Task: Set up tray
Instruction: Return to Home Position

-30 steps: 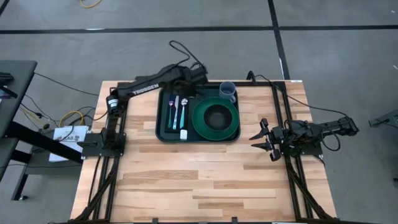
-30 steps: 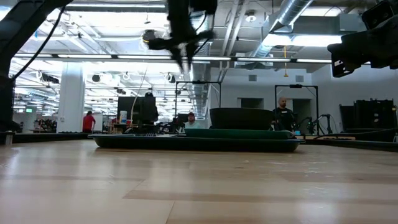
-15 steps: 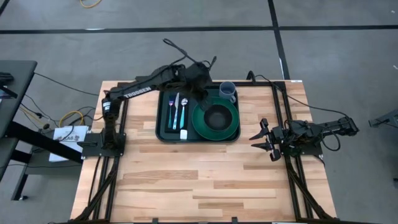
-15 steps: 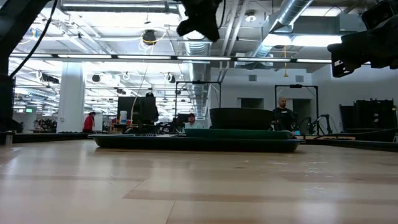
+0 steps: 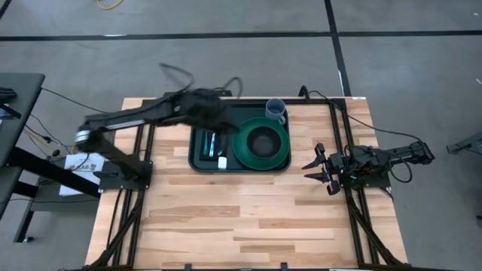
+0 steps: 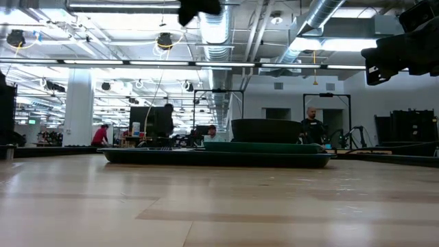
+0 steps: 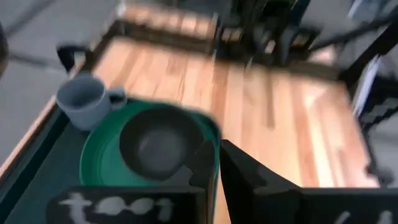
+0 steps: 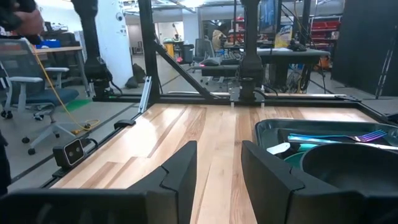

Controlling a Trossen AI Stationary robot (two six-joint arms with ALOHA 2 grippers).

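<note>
The dark green tray (image 5: 197,154) lies flat on the table's far middle. On it rest a round green plate (image 5: 282,147) with a black bowl (image 5: 261,141) in it, a grey-blue cup (image 5: 276,111) at the far corner, and cutlery (image 5: 213,143) on its left side. My left gripper (image 7: 219,174) hangs high above the tray's far left part (image 5: 228,124), slanting down toward the plate, shut with nothing between its fingers. My right gripper (image 5: 320,169) waits open to the right of the tray, level, its fingers (image 8: 180,168) pointing at the tray.
Bare wood (image 5: 241,218) fills the table's near half. The low view shows the tray (image 6: 219,156) and bowl (image 6: 267,130) across the table, with people in the room behind. Black frame rails (image 5: 343,135) run along both sides.
My left gripper has risen from well above the tray's far edge and drawn back toward the table's left edge. It has tipped from pointing down to a shallow slant while the arm's elbow swung out to the left. Everything on the tray has kept still.
</note>
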